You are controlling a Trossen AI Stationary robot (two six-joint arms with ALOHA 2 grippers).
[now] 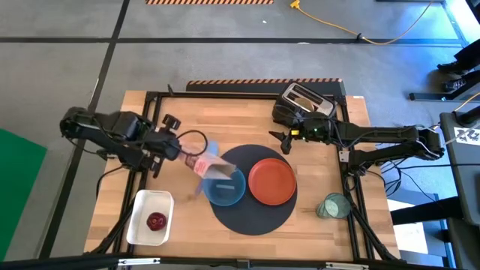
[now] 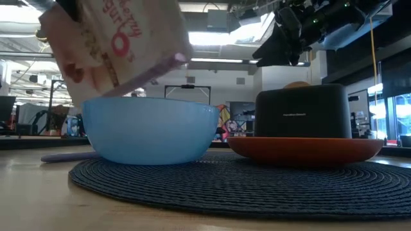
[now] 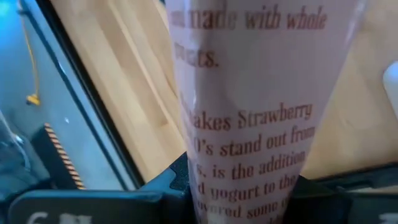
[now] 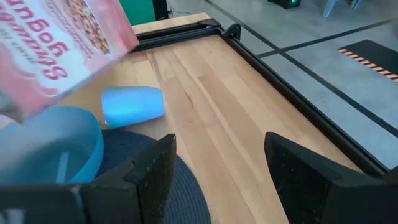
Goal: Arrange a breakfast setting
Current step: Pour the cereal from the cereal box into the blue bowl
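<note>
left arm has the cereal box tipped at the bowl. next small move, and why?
Probably keep tilting, mouth a bit lower. The left gripper is clamped on the cereal box, tilted over the blue bowl on the dark mat; whether cereal has landed in the bowl can't be seen. The right gripper hangs open near the toaster, clear of the pour.

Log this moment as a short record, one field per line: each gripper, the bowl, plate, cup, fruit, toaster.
left gripper: shut on cereal box, box tilted over the bowl
right gripper: open, empty, above the table beside the toaster
blue bowl: on dark round mat, left of the plate
orange plate: on the mat, bare
pale green cup: on the table, right of the mat
dark red fruit: in white tray
black toaster: far edge of the table
</note>
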